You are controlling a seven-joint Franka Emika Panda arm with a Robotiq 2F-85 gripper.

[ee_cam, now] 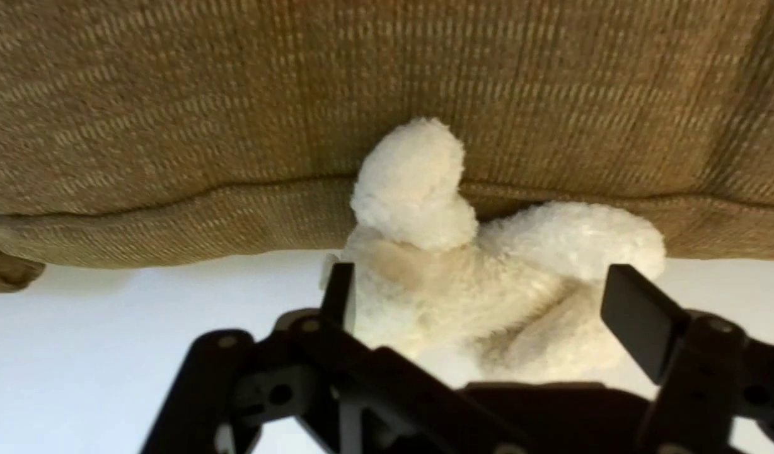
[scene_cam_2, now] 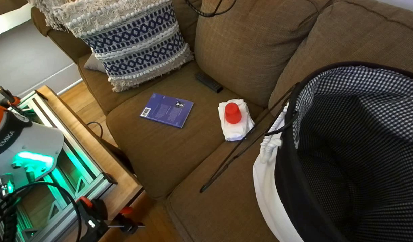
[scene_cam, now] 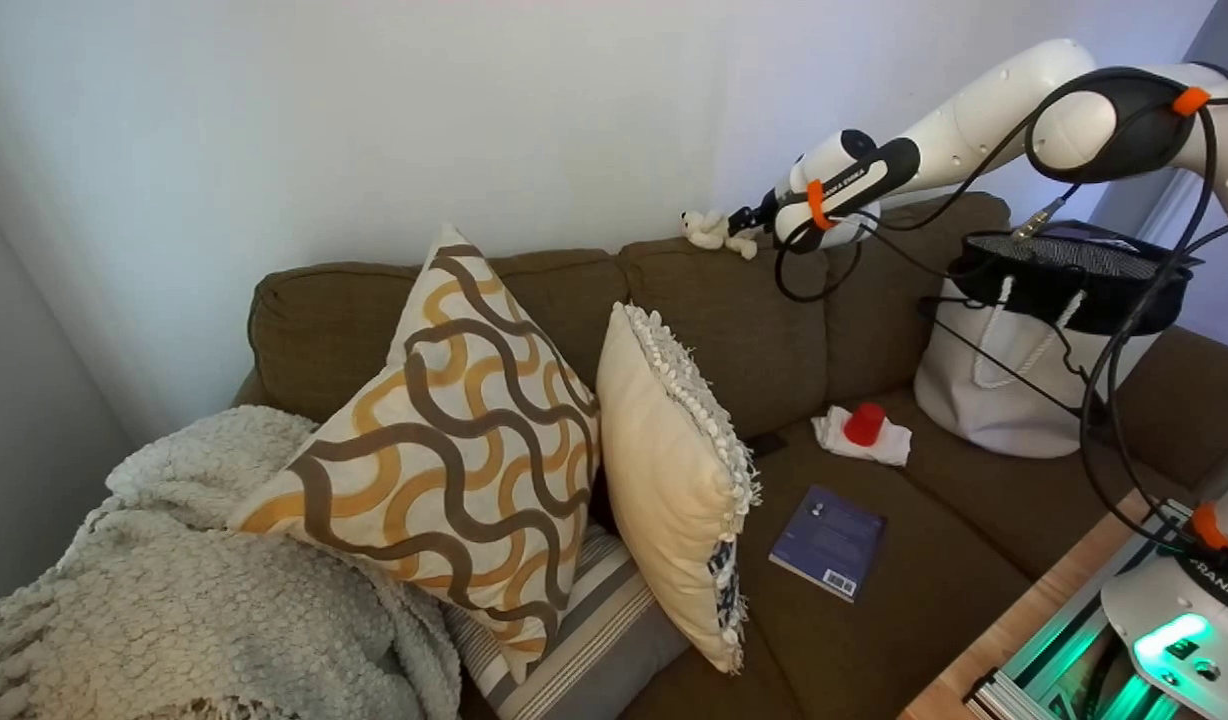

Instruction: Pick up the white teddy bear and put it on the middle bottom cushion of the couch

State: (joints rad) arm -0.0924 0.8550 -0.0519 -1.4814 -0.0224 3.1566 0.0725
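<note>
Atop one back cushion [scene_cam: 744, 345], two spread fingers [ee_cam: 645, 325] flank one teddy bear [ee_cam: 459, 284], perhaps touching it.

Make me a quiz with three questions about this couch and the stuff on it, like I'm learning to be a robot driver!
1. True or false: the white teddy bear is at the top edge of a back cushion.
2. What colour is the book? A yellow, B purple, C green.
3. What is the red cup resting on?

Key: 1 true; 2 B; 3 a white cloth.
</note>
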